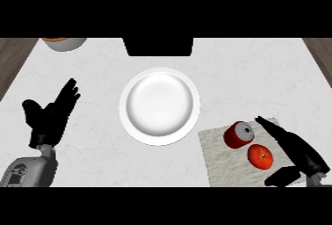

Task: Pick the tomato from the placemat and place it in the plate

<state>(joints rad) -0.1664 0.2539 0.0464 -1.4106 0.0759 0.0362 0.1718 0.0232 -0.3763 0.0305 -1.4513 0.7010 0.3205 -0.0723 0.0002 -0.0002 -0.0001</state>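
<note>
Right hand poised beside the tomato, plate waiting empty.

On the bench (pixel 91 57), the white plate (pixel 159 106) lies left of the placemat (pixel 220 162). The left hand (pixel 50 115) rests open, far off. The right hand (pixel 292 147), fingers straight, is nearer: the tomato (pixel 260 156), round, no evident long axis, sits just to its left, beside a red can (pixel 237 134).

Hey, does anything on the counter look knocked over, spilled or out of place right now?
No: a red can stands upright on the placemat, beside the tomato. The plate sits flat and bare; nothing spilled.
</note>
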